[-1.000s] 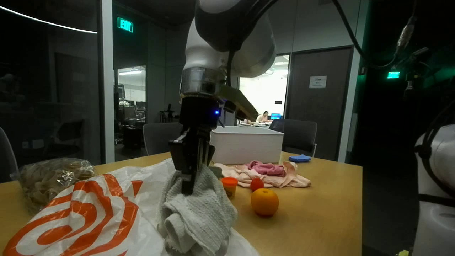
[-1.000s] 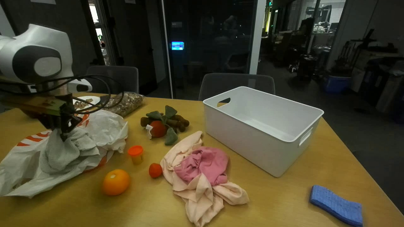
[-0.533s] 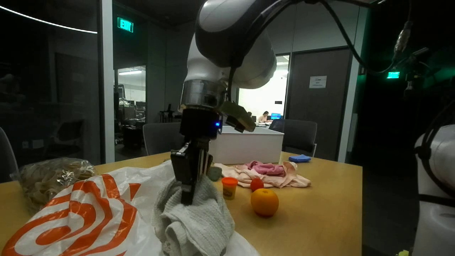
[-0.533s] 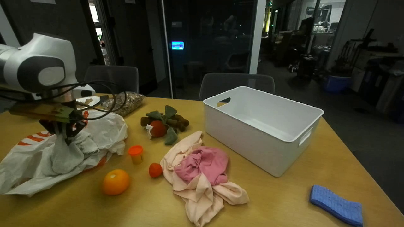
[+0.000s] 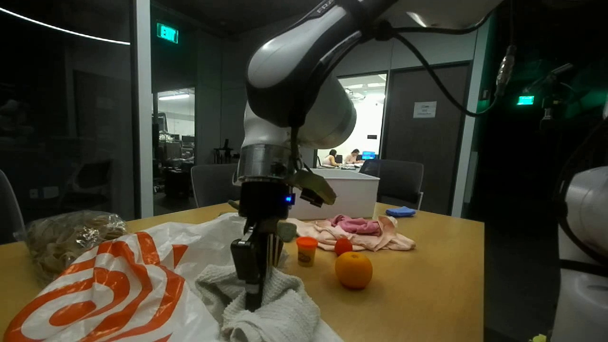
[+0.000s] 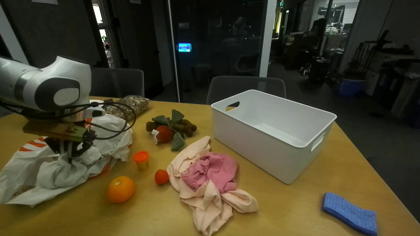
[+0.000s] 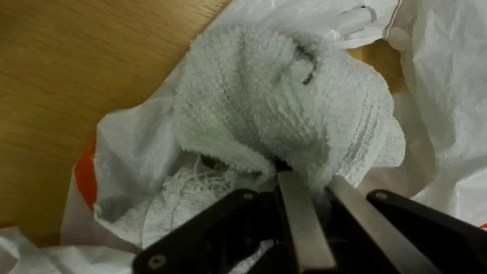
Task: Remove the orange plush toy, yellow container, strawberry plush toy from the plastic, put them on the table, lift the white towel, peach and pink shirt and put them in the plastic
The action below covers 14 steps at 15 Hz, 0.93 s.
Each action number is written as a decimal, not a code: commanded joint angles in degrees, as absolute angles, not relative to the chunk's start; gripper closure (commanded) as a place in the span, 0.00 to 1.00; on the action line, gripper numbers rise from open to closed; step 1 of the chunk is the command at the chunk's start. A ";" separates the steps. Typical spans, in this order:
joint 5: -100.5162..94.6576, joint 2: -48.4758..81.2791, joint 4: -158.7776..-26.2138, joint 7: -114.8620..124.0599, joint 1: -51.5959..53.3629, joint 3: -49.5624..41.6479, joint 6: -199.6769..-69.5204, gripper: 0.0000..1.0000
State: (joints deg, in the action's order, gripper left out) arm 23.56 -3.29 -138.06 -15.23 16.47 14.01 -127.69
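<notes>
While the tool (image 7: 314, 179) points down | white towel (image 7: 274, 102) pinched between fingertips (image 7: 293, 188)

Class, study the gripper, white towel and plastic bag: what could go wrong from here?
The white towel is pinched in the gripper, so it might cling on release. Its folds lie on the loose plastic bag, which could snag and drag along. The upright yellow container stands close to the bag, so a dragged bag might knock it over.
</notes>
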 commanded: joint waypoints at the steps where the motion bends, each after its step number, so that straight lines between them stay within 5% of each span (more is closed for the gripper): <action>1: 23.87 -2.94 -135.96 -15.71 15.91 13.81 -125.91 0.64; 9: 21.88 -11.04 -136.77 -12.59 15.81 13.61 -126.66 0.05; 14: 17.25 -14.04 -137.18 -4.59 12.51 11.36 -130.46 0.00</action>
